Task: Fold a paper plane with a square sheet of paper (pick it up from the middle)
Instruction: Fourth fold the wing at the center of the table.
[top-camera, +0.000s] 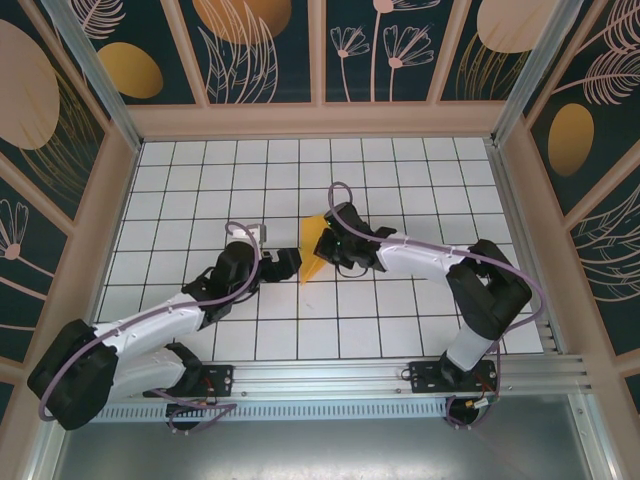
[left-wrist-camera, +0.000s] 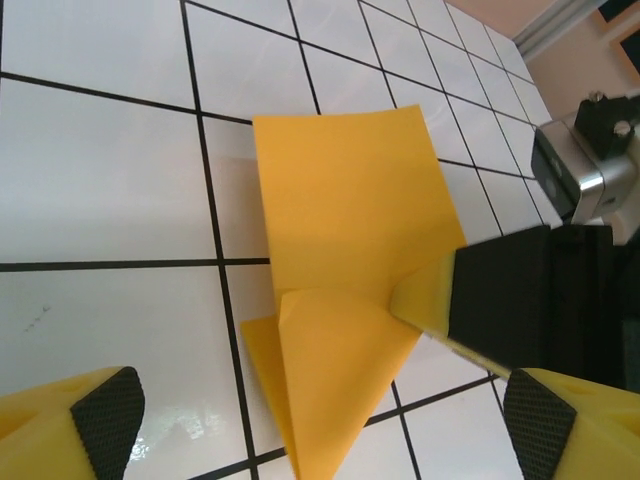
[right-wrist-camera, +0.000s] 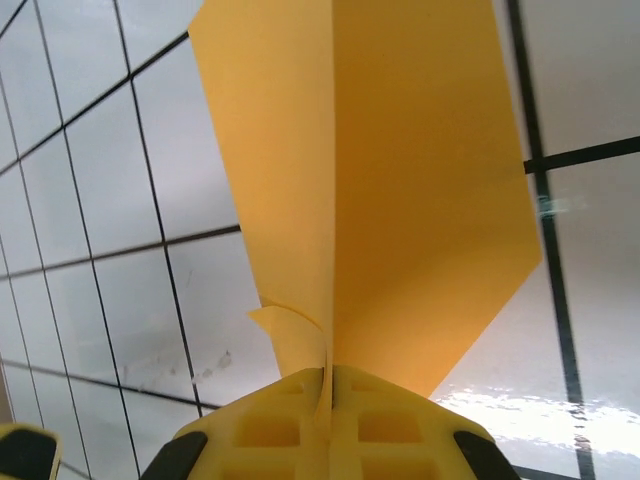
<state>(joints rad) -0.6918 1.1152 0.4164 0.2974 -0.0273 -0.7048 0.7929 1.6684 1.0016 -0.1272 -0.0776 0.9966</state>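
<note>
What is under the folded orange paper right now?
The white tiled table lies below the folded paper; the tiles directly beneath are covered, so whether it touches them is unclear. The right gripper pinches its edge.

Orange-yellow paper (left-wrist-camera: 340, 200), white black-gridded table (left-wrist-camera: 100, 170)

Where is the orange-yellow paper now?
In the top view, the orange-yellow paper is mid-table, pinched by the right gripper, with the open left gripper just to its left.
</note>
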